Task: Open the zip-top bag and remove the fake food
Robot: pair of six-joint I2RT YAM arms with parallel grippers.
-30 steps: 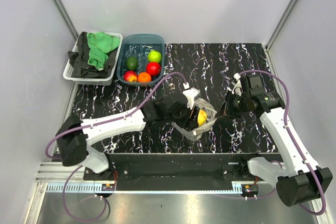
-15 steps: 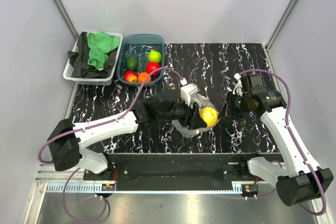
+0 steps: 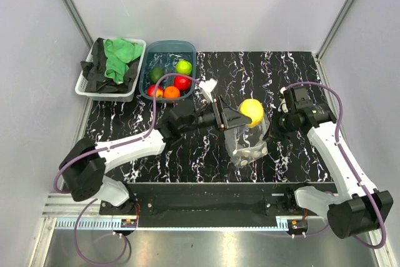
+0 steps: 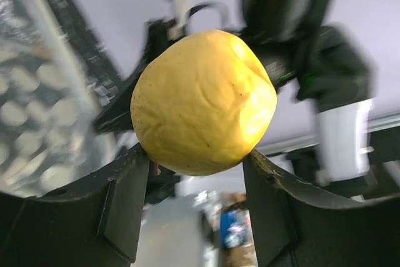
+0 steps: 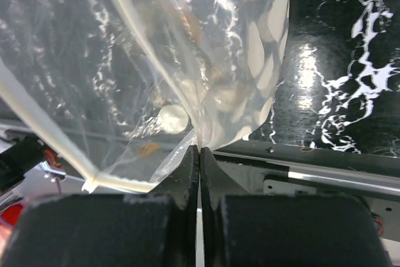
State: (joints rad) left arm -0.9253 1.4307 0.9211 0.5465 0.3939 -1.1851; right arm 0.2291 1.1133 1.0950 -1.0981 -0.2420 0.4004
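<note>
The left end effector (image 4: 197,157) pinches the glossy yellow plastic fruit (image 3: 251,111) just above the clear white-dotted zip-top bag (image 3: 247,143), whose edge the right end effector (image 5: 199,153) clamps, so a firm, level carry, probably to the teal plastic tub (image 3: 167,46), suits best.

The zip-top bag (image 5: 156,48) is clear, shiny, crinkled plastic; the yellow fruit (image 4: 203,101) waxy and dimpled; the table (image 5: 337,67) glossy black.

Lab: aluminium-framed white-walled enclosure (image 3: 69,4)
</note>
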